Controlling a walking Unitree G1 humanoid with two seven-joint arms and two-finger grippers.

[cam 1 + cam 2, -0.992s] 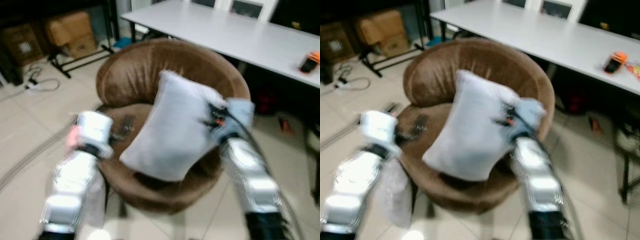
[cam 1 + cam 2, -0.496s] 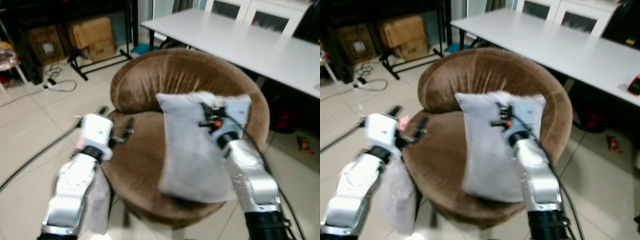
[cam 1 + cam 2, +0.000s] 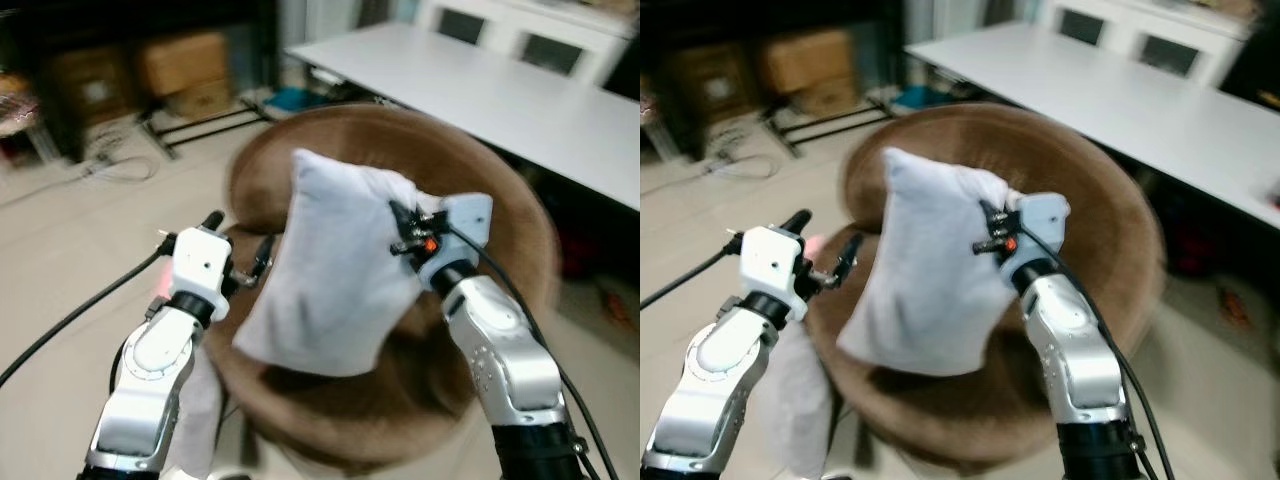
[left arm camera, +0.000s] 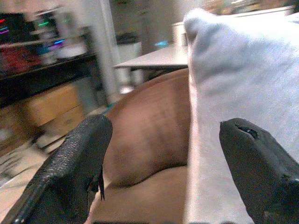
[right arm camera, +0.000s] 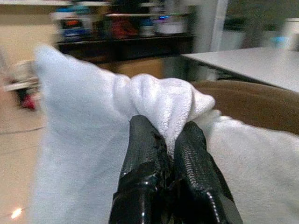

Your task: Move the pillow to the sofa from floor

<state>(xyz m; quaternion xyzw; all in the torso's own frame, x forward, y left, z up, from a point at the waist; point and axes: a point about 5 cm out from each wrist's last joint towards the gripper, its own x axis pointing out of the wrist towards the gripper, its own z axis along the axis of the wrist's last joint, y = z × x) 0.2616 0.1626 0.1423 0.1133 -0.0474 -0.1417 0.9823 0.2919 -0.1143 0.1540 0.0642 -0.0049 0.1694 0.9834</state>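
Right jaws (image 5: 170,140) pinching one pillow (image 3: 330,270)

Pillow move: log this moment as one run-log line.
right gripper: shut on pillow corner | pillow: held above brown sofa chair | left gripper: open, beside pillow

Room setting. Round brown armchair (image 3: 480,330) on pale tiled floor (image 3: 70,250). Behind the armchair: a long white table (image 3: 500,100). Beyond the armchair's left side: cardboard boxes (image 3: 185,70) under a dark table, cables (image 3: 115,165) on the floor.
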